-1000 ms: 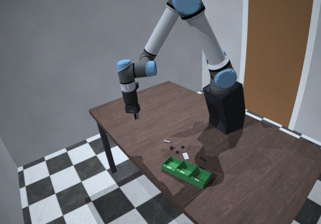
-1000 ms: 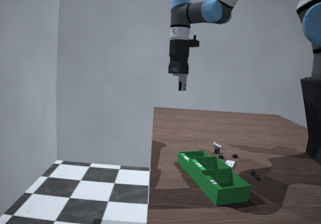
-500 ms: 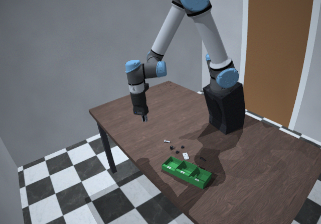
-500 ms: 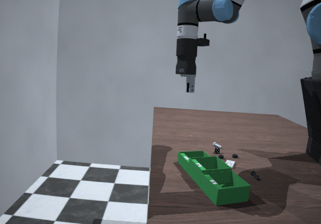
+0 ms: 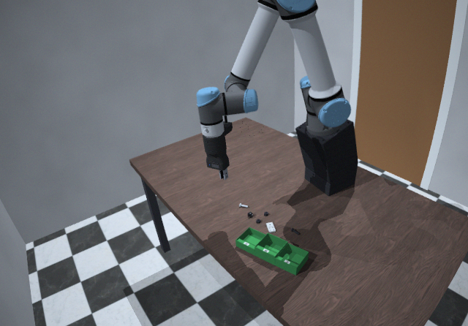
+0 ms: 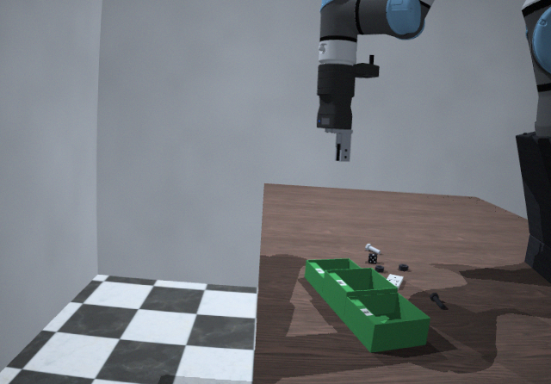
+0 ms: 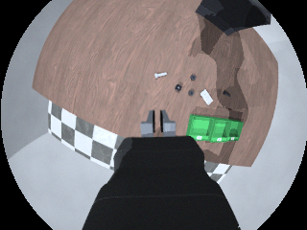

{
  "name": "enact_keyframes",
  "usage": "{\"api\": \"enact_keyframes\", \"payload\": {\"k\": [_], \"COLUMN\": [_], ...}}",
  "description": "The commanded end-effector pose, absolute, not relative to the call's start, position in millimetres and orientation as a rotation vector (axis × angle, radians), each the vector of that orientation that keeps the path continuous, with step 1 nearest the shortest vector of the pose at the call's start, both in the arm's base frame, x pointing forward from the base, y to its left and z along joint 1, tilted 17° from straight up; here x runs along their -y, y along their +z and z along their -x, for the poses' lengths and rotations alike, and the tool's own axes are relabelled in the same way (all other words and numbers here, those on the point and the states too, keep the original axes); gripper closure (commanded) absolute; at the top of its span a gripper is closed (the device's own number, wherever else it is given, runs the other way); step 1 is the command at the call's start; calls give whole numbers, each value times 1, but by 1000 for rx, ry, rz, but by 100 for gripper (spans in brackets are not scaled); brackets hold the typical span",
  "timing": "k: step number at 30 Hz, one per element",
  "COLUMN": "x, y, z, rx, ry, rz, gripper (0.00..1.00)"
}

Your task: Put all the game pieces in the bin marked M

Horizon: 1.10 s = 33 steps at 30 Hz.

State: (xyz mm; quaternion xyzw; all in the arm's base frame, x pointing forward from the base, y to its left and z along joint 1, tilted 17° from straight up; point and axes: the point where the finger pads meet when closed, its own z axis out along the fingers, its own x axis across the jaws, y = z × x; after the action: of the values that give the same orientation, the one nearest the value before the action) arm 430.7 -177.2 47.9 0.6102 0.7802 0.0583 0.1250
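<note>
A black die with white dots (image 5: 250, 214) (image 6: 373, 258) (image 7: 178, 87) lies on the table. A flat white domino-like tile (image 5: 270, 226) (image 6: 395, 281) (image 7: 206, 97) lies near the green bins. Three joined green bins (image 5: 295, 269) (image 6: 400, 335) stand upright in a row, each with a small label; I cannot read which is M. A lighter green patch shows in the bin nearest the exterior camera; I cannot tell what it is. My gripper (image 5: 224, 175) (image 6: 342, 159) (image 7: 157, 117) hangs high above the table, beside the bins, slightly open with nothing between its fingers.
A silver bolt (image 5: 243, 205) (image 6: 373, 249) (image 7: 160, 75) lies close to the die. Two small black round pieces, one farther out (image 5: 266, 213) (image 6: 403, 267) (image 7: 193, 77) and one nearer the bins (image 5: 258, 221) (image 6: 379, 269) (image 7: 191, 92), lie beside it. A dark bolt (image 5: 295, 231) (image 6: 437, 300) (image 7: 226, 93) lies in shadow.
</note>
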Motion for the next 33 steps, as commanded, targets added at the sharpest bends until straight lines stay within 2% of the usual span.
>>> {"api": "enact_keyframes", "payload": {"k": [1, 33], "x": [156, 63], "y": [45, 24], "z": [-422, -367], "rx": [-2188, -1865], "ry": [174, 223], "rz": [-1869, -2183], "gripper": [69, 69]}}
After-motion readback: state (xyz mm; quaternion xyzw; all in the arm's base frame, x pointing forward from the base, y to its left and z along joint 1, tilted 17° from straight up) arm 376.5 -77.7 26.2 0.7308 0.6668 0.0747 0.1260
